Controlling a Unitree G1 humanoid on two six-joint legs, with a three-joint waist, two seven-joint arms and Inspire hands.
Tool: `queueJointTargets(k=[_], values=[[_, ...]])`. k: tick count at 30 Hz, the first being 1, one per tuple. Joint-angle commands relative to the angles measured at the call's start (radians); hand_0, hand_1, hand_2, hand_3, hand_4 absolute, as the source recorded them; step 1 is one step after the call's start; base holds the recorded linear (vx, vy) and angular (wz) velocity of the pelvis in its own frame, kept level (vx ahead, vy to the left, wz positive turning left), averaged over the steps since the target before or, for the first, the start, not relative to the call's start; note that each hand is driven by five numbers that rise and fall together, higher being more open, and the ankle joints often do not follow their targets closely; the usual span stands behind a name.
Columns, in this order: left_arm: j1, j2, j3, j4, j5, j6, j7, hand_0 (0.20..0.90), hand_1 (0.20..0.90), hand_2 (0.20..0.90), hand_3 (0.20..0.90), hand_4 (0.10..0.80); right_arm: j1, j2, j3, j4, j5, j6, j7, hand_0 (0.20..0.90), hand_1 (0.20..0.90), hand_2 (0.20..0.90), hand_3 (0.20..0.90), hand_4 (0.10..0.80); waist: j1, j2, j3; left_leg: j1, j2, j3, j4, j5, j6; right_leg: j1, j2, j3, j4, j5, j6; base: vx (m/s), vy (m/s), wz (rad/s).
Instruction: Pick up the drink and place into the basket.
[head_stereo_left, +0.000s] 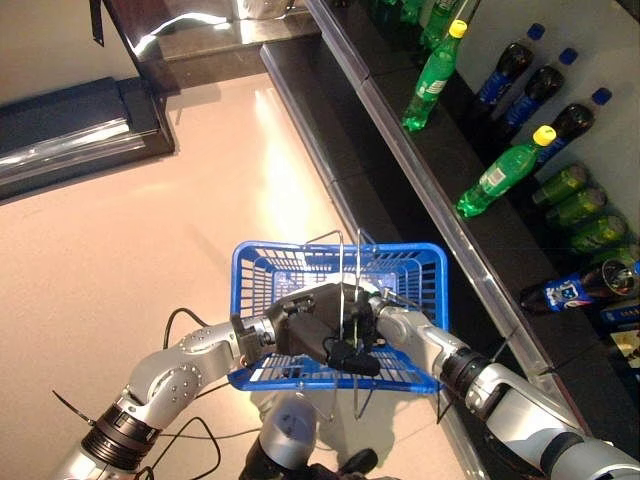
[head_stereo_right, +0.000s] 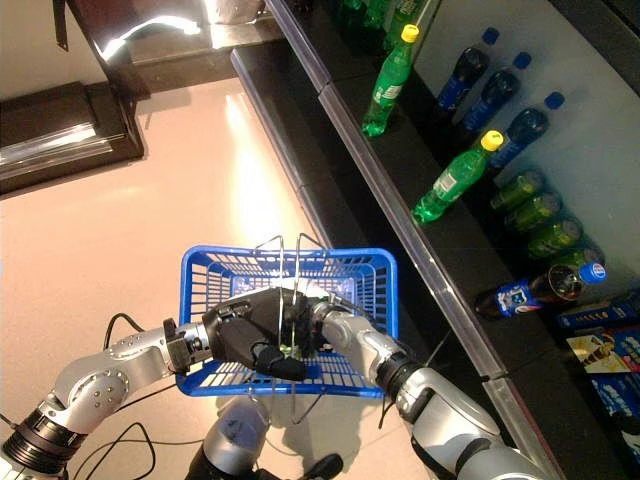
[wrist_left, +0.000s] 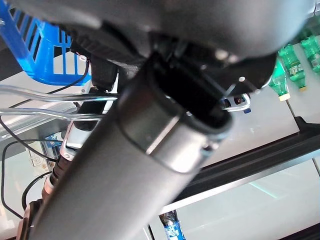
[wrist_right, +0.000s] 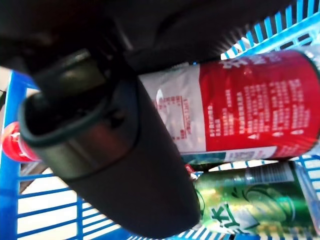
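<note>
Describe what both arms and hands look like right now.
Both arms are silver-grey metal with rounded joint housings and black ribbed collars. The left hand and right hand are dark, near black; the left arm's elbow housing bears small round bolt heads.

The basket (head_stereo_left: 262, 272) is glossy blue plastic lattice with thin bare-metal wire handles (head_stereo_left: 342, 262). The floor (head_stereo_left: 150, 240), toward ten o'clock, is smooth and shiny. The red-labelled can (wrist_right: 260, 100) looks like glossy metal.

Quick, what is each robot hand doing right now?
Left robot hand: closed on the basket handle.
Right robot hand: at the basket, above a red can; its state cannot be told.
</note>
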Motion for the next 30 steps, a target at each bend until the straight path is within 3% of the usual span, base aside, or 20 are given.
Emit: queueJointTargets(k=[1,25,26,27,28,29,30], values=[[-0.144,-0.232,-0.064,-0.276,-0.191,-0.146,-0.258,0.300,0.300,0.300,0.200,0.100,-0.058,0.089,0.087,0.084,-0.029,-0.029,-0.067,0.300,0.300,0.300,0.200,0.100,-0.003,0.003,-0.384,0.070,0.027,-0.036,-0.085,-0.021,0.007,0.041,0.017,-0.007,0.010,-0.035,-0.013,0.005,0.011,0.06],[-0.162,-0.267,-0.089,-0.281,-0.188,-0.136,-0.258,0.300,0.300,0.300,0.200,0.100,-0.071,0.155,0.094,0.177,-0.091,0.096,0.018,0.300,0.300,0.300,0.200,0.100,0.011,-0.002,-0.394,0.068,0.019,-0.049,-0.085,-0.017,0.008,0.038,0.019,-0.013,0.010,-0.031,-0.016,0.000,0.001,0.00],[-0.162,-0.267,-0.090,-0.281,-0.188,-0.135,-0.259,0.300,0.300,0.300,0.200,0.100,-0.070,0.155,0.094,0.177,-0.091,0.100,0.018,0.340,0.340,0.340,0.247,0.147,0.011,-0.003,-0.394,0.068,0.019,-0.049,-0.085,-0.017,0.008,0.038,0.019,-0.013,0.010,-0.030,-0.016,0.000,0.000,0.00],[-0.162,-0.268,-0.090,-0.281,-0.186,-0.135,-0.261,0.300,0.300,0.300,0.200,0.100,-0.070,0.156,0.093,0.178,-0.090,0.106,0.018,0.460,0.460,0.460,0.387,0.287,0.010,-0.003,-0.394,0.068,0.020,-0.048,-0.085,-0.017,0.008,0.038,0.019,-0.013,0.010,-0.030,-0.016,0.000,0.000,0.00],[-0.162,-0.268,-0.090,-0.282,-0.184,-0.135,-0.261,0.300,0.300,0.300,0.200,0.100,-0.071,0.156,0.091,0.179,-0.089,0.108,0.019,0.660,0.660,0.660,0.620,0.520,0.009,-0.003,-0.394,0.068,0.020,-0.047,-0.085,-0.017,0.009,0.038,0.019,-0.013,0.010,-0.029,-0.016,0.000,0.000,0.00],[-0.161,-0.268,-0.089,-0.282,-0.185,-0.134,-0.260,0.300,0.300,0.300,0.200,0.100,-0.072,0.157,0.090,0.180,-0.090,0.111,0.021,0.789,0.789,0.789,0.771,0.671,0.008,-0.003,-0.394,0.068,0.020,-0.046,-0.085,-0.017,0.009,0.038,0.019,-0.013,0.009,-0.029,-0.016,0.000,0.000,0.00],[-0.161,-0.271,-0.090,-0.285,-0.182,-0.135,-0.257,0.300,0.300,0.300,0.200,0.100,-0.073,0.160,0.088,0.181,-0.094,0.113,0.025,0.862,0.862,0.862,0.856,0.756,0.008,-0.003,-0.394,0.069,0.020,-0.045,-0.085,-0.017,0.009,0.039,0.019,-0.012,0.009,-0.029,-0.016,0.000,0.000,0.00]])
